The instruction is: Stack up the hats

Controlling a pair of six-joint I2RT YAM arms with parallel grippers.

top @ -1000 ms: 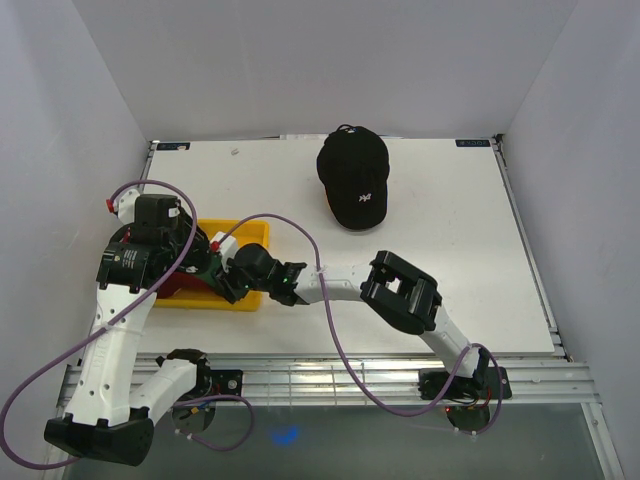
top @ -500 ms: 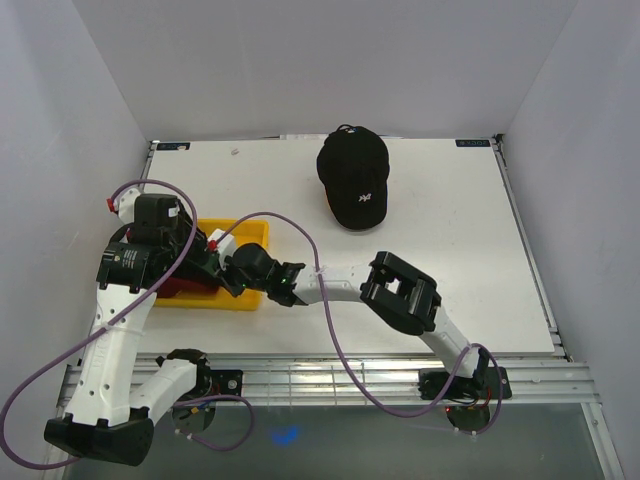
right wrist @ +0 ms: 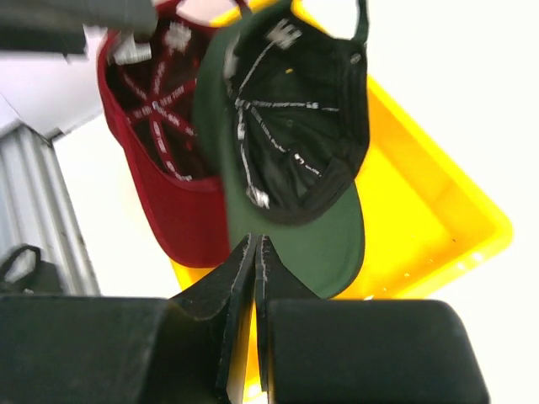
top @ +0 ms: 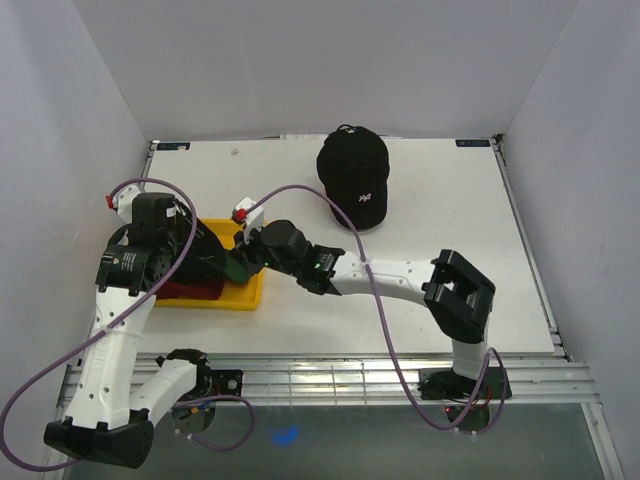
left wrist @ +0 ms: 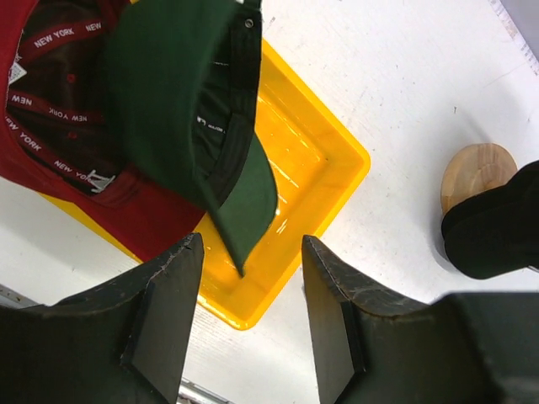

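Note:
A dark green hat (right wrist: 328, 244) hangs upside down over the yellow tray (right wrist: 438, 219), its black lining showing. My right gripper (right wrist: 257, 244) is shut on the edge of its brim. A red hat (right wrist: 168, 202) lies upside down beside it, partly in the tray. In the left wrist view the green hat (left wrist: 168, 84) is seen edge-on, brim tip pointing down between my fingers. My left gripper (left wrist: 251, 282) is open above the tray's near corner, holding nothing. A black hat (top: 353, 180) with a white emblem sits at the back of the table.
The yellow tray (top: 245, 298) lies at the table's left, under both grippers. A round-topped wooden stand (left wrist: 476, 172) shows under the black hat (left wrist: 497, 227). A purple cable (top: 380, 330) loops along the right arm. White walls close in the table.
The right gripper has shut on the green hat's brim. The right arm has swung up and to the right, and the hat now hangs from it. The left arm has hardly moved.

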